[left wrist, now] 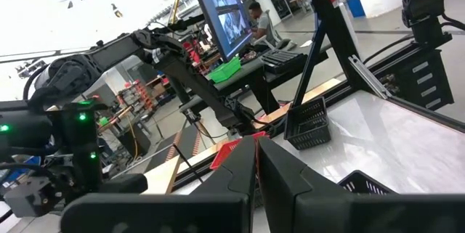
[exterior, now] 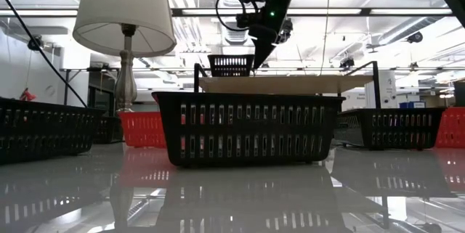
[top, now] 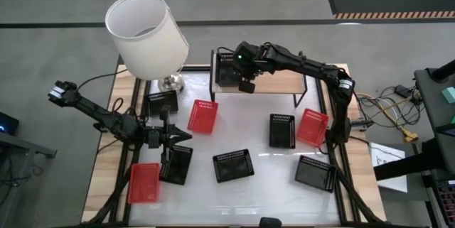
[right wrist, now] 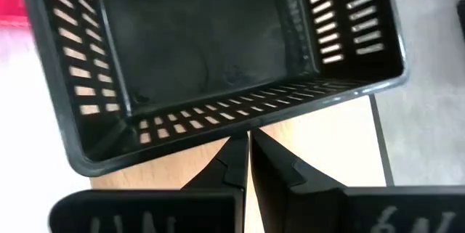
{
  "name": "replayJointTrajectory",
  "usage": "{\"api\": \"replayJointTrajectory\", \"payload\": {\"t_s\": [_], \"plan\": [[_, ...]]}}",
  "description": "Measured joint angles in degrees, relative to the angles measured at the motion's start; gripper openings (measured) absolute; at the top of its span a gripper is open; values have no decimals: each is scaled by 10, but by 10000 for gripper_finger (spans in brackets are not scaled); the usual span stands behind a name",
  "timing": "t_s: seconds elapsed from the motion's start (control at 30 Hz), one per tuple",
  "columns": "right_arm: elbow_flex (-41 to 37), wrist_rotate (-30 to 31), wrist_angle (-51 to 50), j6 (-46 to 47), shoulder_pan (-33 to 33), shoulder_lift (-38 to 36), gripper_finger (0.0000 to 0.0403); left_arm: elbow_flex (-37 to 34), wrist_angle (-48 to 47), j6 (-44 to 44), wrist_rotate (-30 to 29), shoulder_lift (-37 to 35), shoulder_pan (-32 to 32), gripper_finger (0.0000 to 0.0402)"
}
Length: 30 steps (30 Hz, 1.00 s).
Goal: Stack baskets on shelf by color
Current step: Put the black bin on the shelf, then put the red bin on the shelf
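- Black plastic fingers of the right gripper (right wrist: 247,162) are sitting pressed together with nothing between them, tips hanging just outside the near rim of a black basket (right wrist: 218,59).
- That black basket (top: 229,69) is sitting upright, mouth up, at the shelf (top: 281,81)'s left end, directly ahead of the gripper (top: 248,84); its long axis cannot be made out from above because the arm is covering it.
- Light wood of the shelf is showing bare beyond the gripper toward the right end.
- Farther out on the white table (top: 263,171), five black baskets and three red ones are lying scattered, most tilted at odd angles.
- Left gripper (top: 176,137) is hovering well away, near the table's left side, fingers (left wrist: 236,182) closed and empty, beside a black basket (top: 176,164).
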Motion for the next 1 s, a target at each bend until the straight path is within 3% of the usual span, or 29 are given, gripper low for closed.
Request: {"api": "replayJointTrajectory", "payload": {"t_s": [0.27,0.7,0.83,1.0], "plan": [[0,18,-22,33,14,-10,9,0,0,0,0,2,0,0],[-30,16,-65,88,141,-62,9,0,0,-1,0,4,0,0],[-61,16,-6,94,189,-70,9,0,0,-1,0,4,0,0],[-131,16,145,80,244,-70,8,0,1,-1,0,4,0,0]]}}
